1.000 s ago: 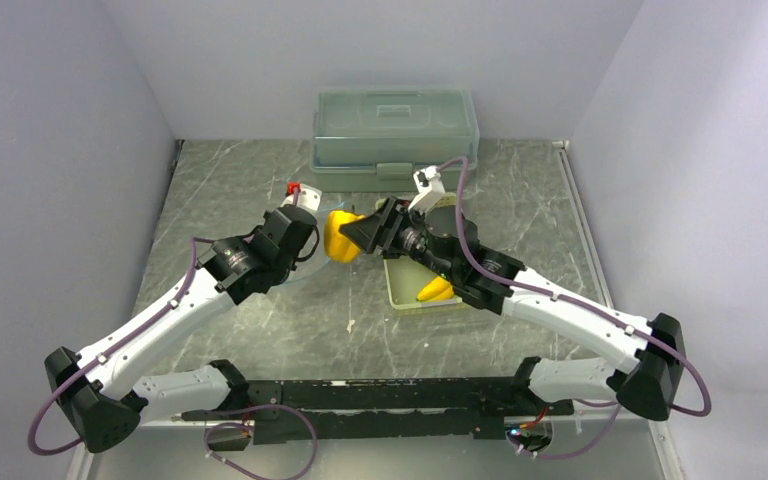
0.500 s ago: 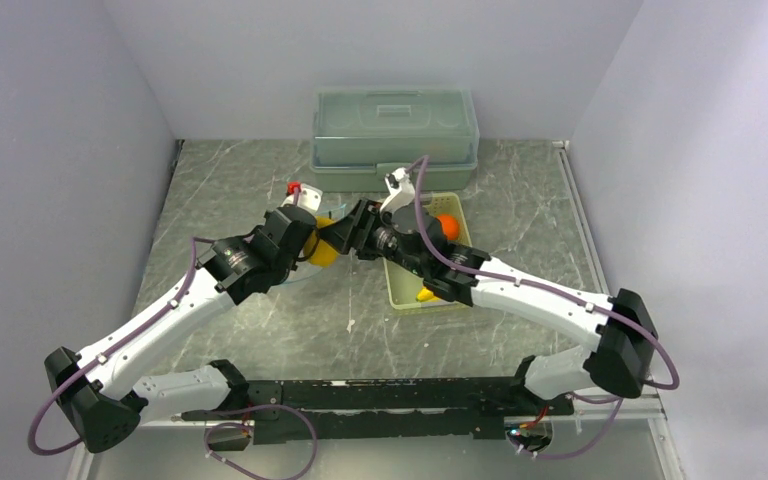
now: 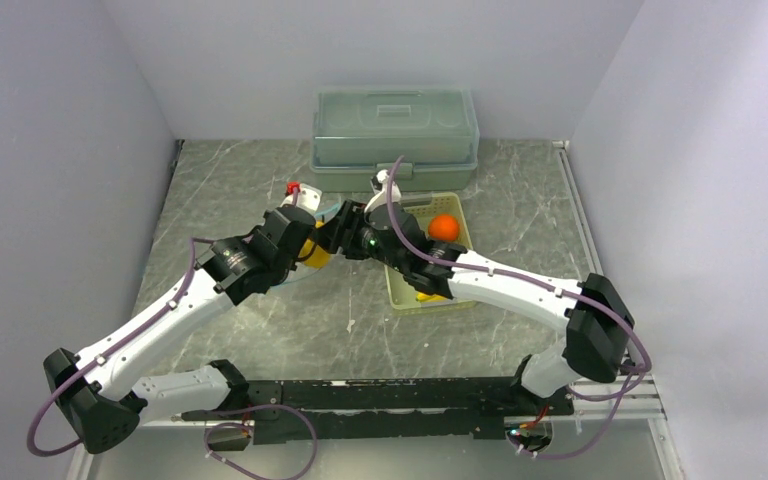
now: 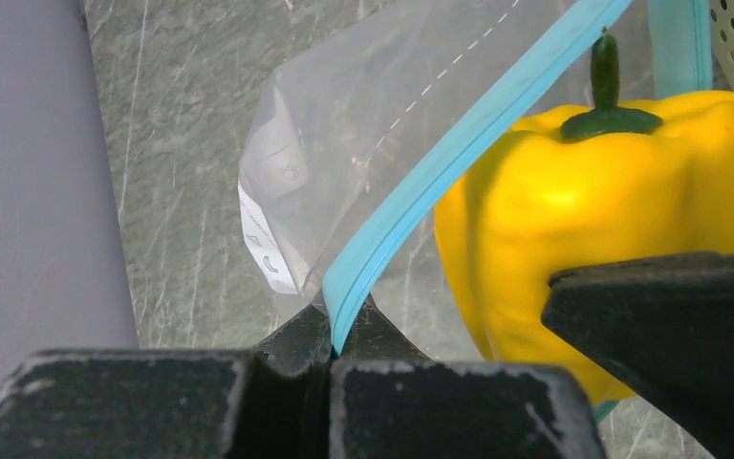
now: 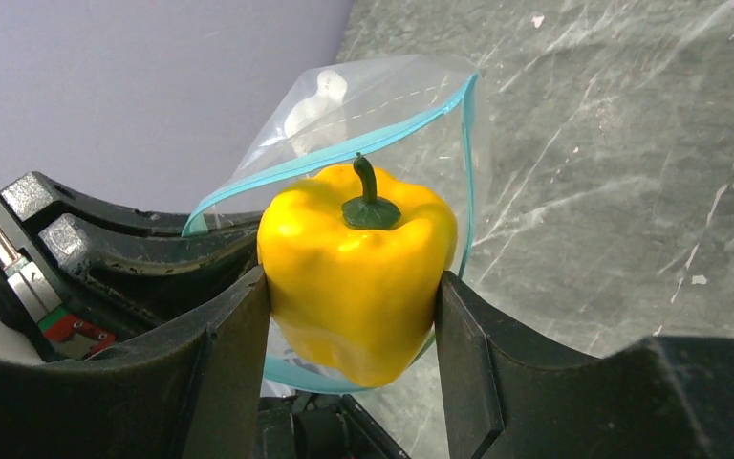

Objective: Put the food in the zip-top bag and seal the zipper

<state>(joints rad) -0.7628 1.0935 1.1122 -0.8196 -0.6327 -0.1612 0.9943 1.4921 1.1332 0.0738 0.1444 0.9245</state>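
Reaching farther left than a second ago, the right arm now has the yellow pepper (image 5: 358, 258) at the mouth of the zip-top bag (image 4: 344, 143), where earlier it hung in the open to the right of the left wrist. The right gripper (image 5: 352, 316) clamps the pepper by its sides, stem up, with the jaws spread about the fruit's width. In the right wrist view the pepper's lower half sits within the bag's opening, with the teal zipper (image 4: 440, 163) curving behind and beneath it.

The left gripper (image 4: 333, 344) has not moved: its jaws are pressed together on the zipper strip, holding that edge of the bag up off the worktop (image 3: 260, 180).

With the right arm swung left, the pale green basket (image 3: 430, 203) is more exposed, and the orange ball (image 3: 445, 227) in it, hidden a second ago, is in plain sight. A bit of yellow banana (image 3: 422, 296) shows at the basket's near end. The lidded green box (image 3: 395, 125) stands unchanged at the back.
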